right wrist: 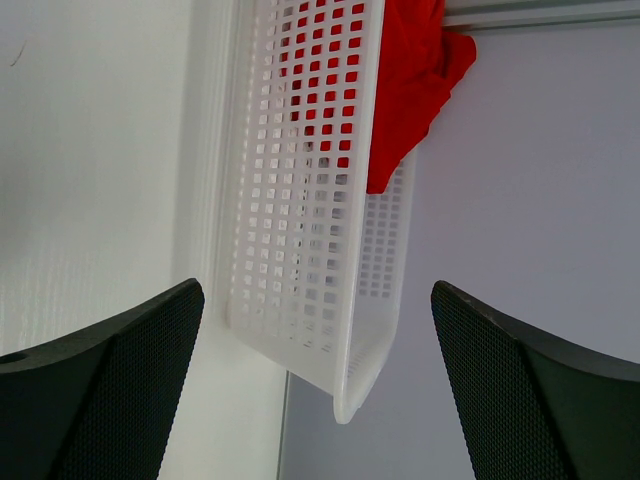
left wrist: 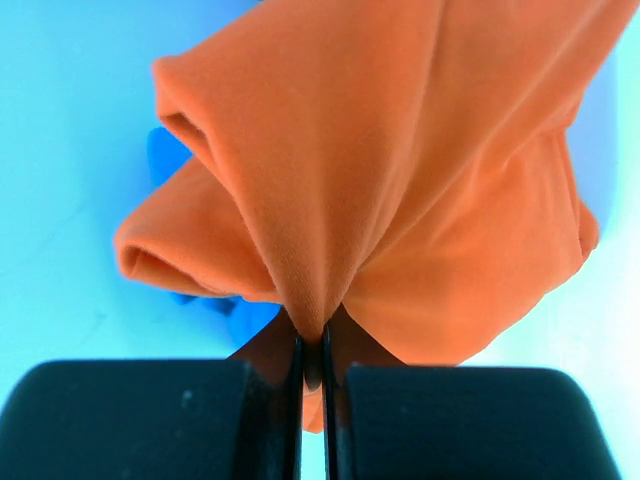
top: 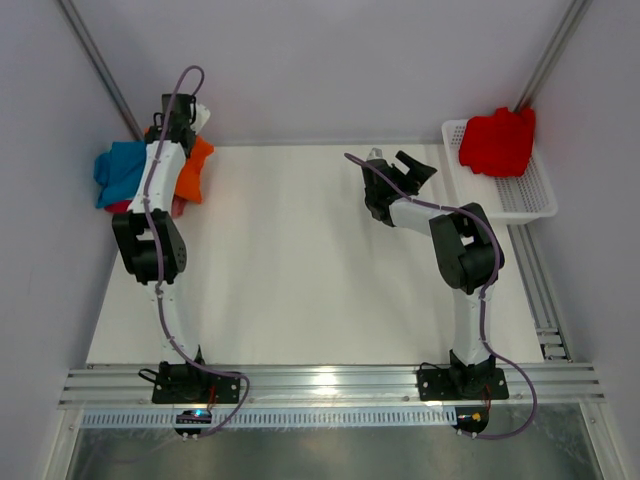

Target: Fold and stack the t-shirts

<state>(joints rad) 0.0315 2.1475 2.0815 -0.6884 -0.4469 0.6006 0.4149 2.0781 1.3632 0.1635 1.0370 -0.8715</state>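
Orange cloth marks the far-left corner in the top view. One orange t-shirt (top: pixel 196 165) hangs bunched above the desk (top: pixel 300 270), held in the left fingers (top: pixel 183 112). Their arm runs over the heap and hides part of it. Left of those fingers sits one teal-blue t-shirt (top: pixel 120 170). Slivers of pink cloth (top: pixel 178 207) and red show under the heap, too little to count as shirts. The right fingers (top: pixel 412 166) hang spread wide over bare desk with nothing in them. To their right and apart from them stands one white mesh basket (top: pixel 525 205), with one red t-shirt (top: pixel 497 140) heaped at its far end. There are two arms, both bolted to an aluminium rail (top: pixel 330 380) at the near edge.

In the left wrist view the left fingers are pressed together with a fold of the orange t-shirt pinched between them. The shirt fans out beyond the fingertips, fills most of the view and blocks what lies behind it. Two scraps of blue cloth (left wrist: pixel 165 160) show to the left of the pinch, past the shirt's rolled edges.

In the right wrist view the two fingers stand far apart at the bottom corners, gripping nothing. The basket lies between and beyond them, with its mesh side wall facing the camera. The red t-shirt spills over the basket's rim, beyond and towards the right finger. White desk lies beyond the left finger, and a grey wall (right wrist: pixel 540 180) lies beyond the right one.
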